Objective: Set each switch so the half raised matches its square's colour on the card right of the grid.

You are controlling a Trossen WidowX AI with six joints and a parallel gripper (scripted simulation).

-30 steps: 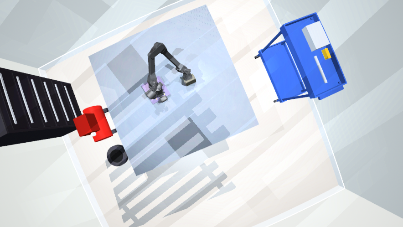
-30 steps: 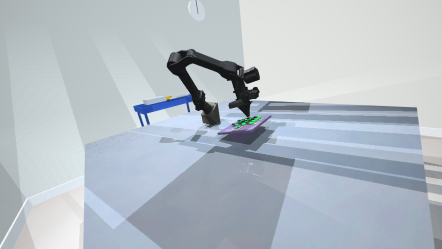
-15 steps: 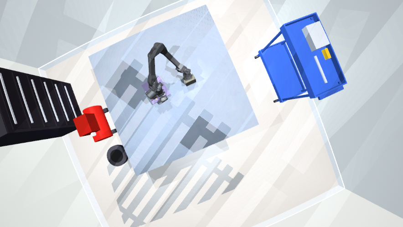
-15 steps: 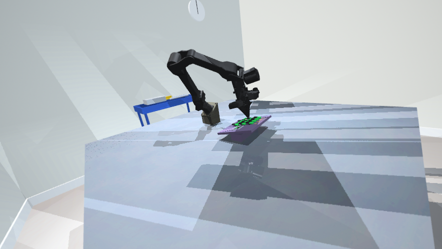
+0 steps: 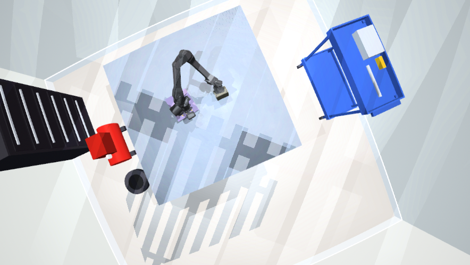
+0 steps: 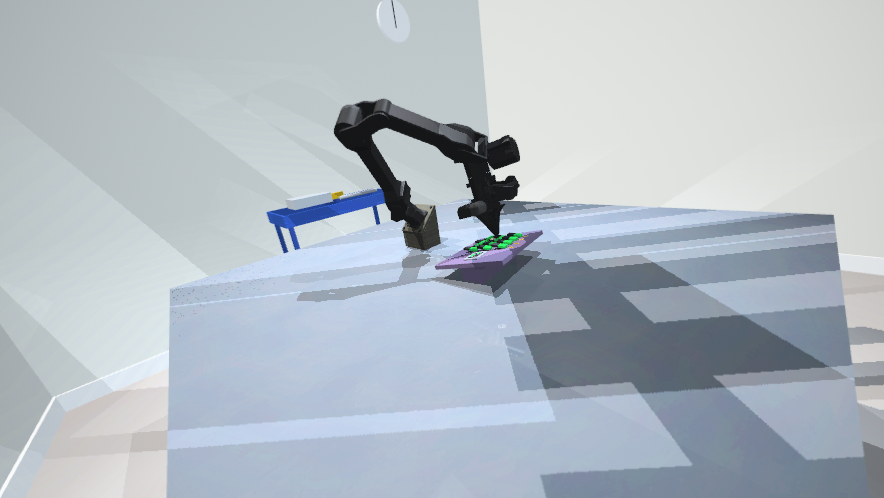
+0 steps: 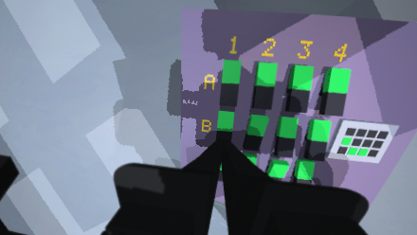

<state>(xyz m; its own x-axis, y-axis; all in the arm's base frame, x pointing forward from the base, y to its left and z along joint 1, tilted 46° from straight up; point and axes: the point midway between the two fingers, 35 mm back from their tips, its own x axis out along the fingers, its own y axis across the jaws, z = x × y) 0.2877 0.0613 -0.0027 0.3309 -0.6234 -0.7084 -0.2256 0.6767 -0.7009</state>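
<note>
The purple panel (image 5: 169, 100) (image 6: 460, 263) (image 7: 280, 28) carries rows of green and dark switches. My gripper (image 6: 496, 233) (image 7: 222, 143) is shut and empty, its tips low at the dark near half of switch B1 (image 7: 226, 120); contact cannot be told. Row A, including switch A4 (image 7: 337, 81), shows green far halves and dark near halves. Switch C3 (image 7: 278, 169) and switch C4 (image 7: 304, 170) show green; the rest of row C is largely hidden by the fingers. The card (image 6: 475, 254) (image 7: 364, 123) shows a dark far row, green only first in the middle row, and green second and third in the near row.
The panel lies tilted on the blue-grey table (image 5: 262, 98) (image 6: 340, 371), near the arm's base (image 5: 221, 94) (image 6: 422, 236). A blue cart (image 5: 348, 72) (image 6: 327, 210) stands off the table. A red machine (image 5: 119, 145) and a black bin (image 5: 136, 181) stand by the opposite edge.
</note>
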